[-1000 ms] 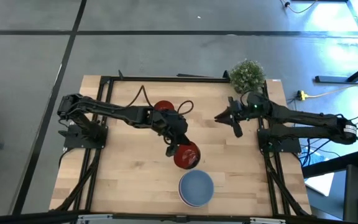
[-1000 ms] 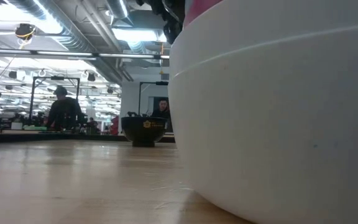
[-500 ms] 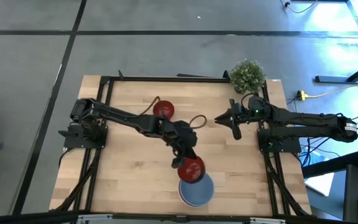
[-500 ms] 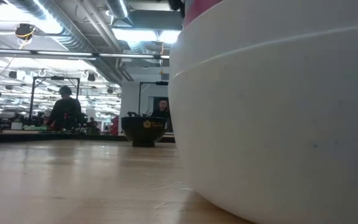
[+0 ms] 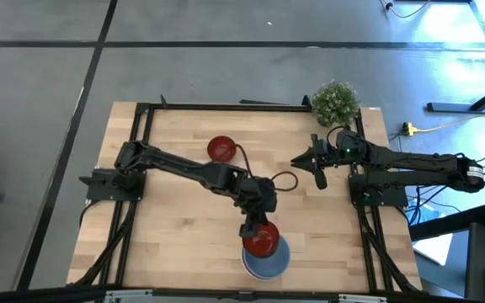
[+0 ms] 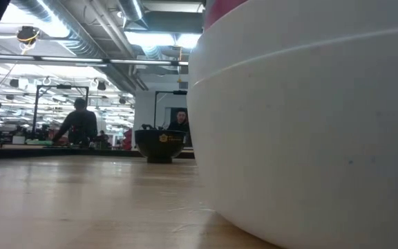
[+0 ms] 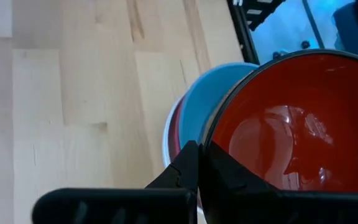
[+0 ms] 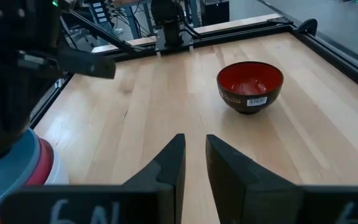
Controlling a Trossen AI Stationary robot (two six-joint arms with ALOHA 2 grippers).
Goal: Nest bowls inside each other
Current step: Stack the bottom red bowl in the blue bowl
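A stack of bowls stands at the table's near edge: a blue bowl (image 5: 269, 261) inside a pink bowl (image 7: 175, 134) inside a white bowl (image 6: 309, 138). My left gripper (image 5: 251, 227) is shut on a dark red bowl (image 5: 262, 239), held mouth up over the blue bowl. A second dark red bowl (image 5: 221, 150) rests on its foot at the far middle of the table. My right gripper (image 5: 318, 165) hangs at the right side, narrowly open with nothing between its fingers. My left gripper pinches the dark red bowl's rim (image 7: 211, 142) on the side nearest the arm, one finger on the outer wall and one inside the bowl. The fingers slant down from the table's far left. The bowl hangs above the blue bowl's opening; whether they touch, I cannot tell.
A small green potted plant (image 5: 335, 101) stands at the table's far right corner. A black frame (image 5: 226, 106) runs along the table's far edge and sides. Bare wood lies to the left of the stack and around the second red bowl (image 8: 250, 84).
My left gripper has carried the dark red bowl toward the table's near edge and slightly down, tipping further downward, from beside the stack to over the blue bowl. The bowl has stayed mouth up in the shut fingers.
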